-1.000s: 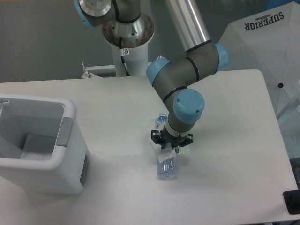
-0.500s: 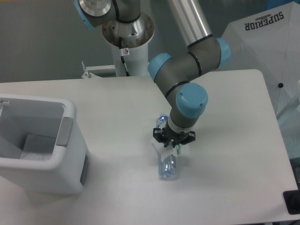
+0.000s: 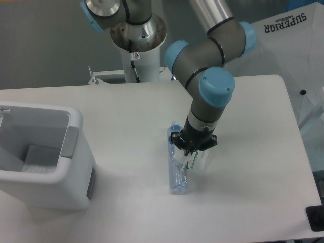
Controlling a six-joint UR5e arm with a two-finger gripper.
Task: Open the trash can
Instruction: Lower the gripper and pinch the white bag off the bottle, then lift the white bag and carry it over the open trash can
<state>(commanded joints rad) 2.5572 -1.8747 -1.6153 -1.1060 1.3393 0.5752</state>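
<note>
At lower left of the frame the large boxy white plastic trash can stands with its interior exposed, apparently already open. At centre a clear plastic bottle lies flat. The black two-finger gripper hangs just above it; it is clenched on a small white-and-green item.

place: robotics lab | evidence: pedestal-mounted arm, bare white table, grey backdrop

"SUPERIOR" in dark capitals runs along the white fabric umbrella canopy at far right. Small red-marked sticker on the white robot pedestal: unreadable.
</note>
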